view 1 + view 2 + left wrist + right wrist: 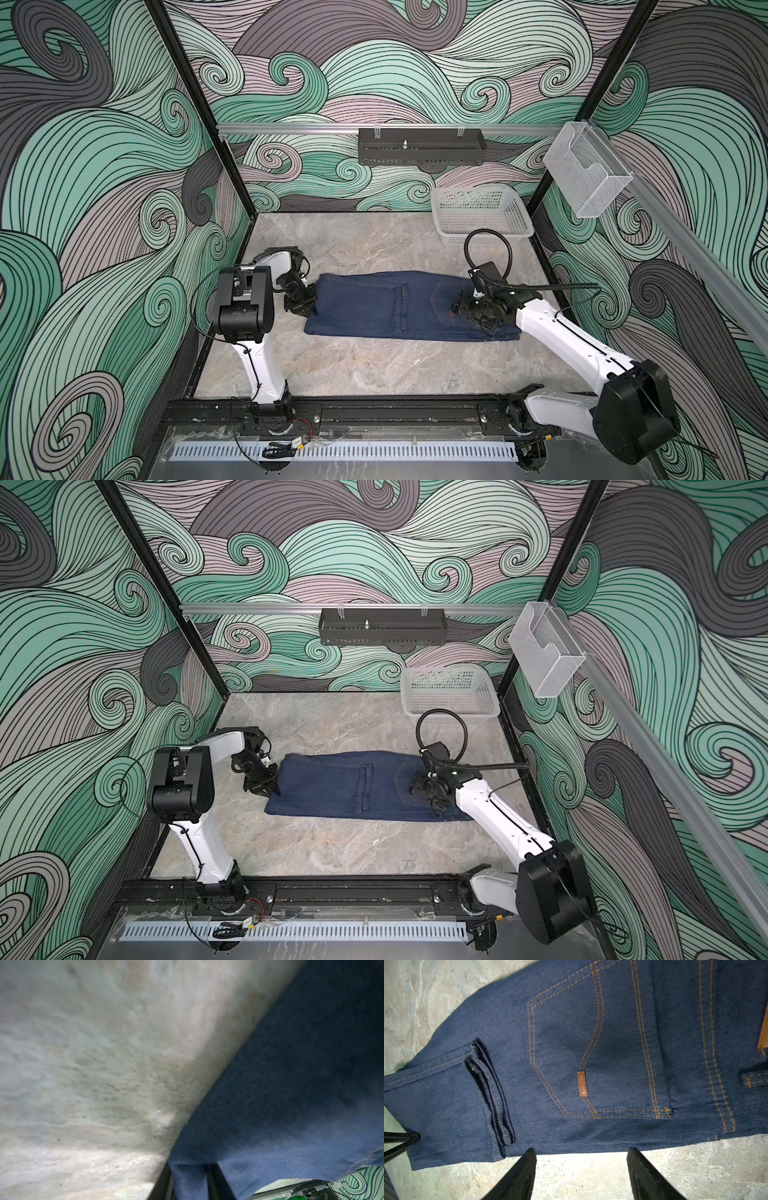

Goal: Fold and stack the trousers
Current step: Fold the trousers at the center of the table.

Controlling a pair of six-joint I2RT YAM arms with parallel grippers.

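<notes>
**Q:** Where do the trousers lie, and where is each claw?

**A:** A pair of dark navy-blue denim trousers (374,307) with orange-tan stitching lies flat in the middle of the grey marbled counter (374,374). It is folded into a long rectangle, with the waist end toward the robot's right. The left claw (309,308) touches the folded end on the robot's left. The right claw (581,1150) is at the waist end, by the long edge nearest the arm bases.

**Q:** Is either claw gripping?

**A:** In the left wrist view, two black fingers (218,1180) stand close together with a fold of denim pinched between them. The left claw is clamped on the trousers' edge. In the right wrist view, the right claw's two fingers are spread apart and hold nothing. Their tips reach the denim's long edge, with bare counter between them.

**Q:** What does one view show that another does not?

**A:** Only the right wrist view gives fine detail:
- a stitched back pocket (591,1053)
- a small orange-brown tag (582,1083) on the pocket
- two leg hems (488,1095) lying across the fabric beside the pocket
- a tan patch (764,1028) at the waistband

In both top views the tag is a mere speck.

Only the top views show the whole layout. This includes a white perforated plastic basket (482,210) in the far right corner, well apart from the trousers.

The left wrist view is blurred and shows little beyond counter and denim.
</notes>
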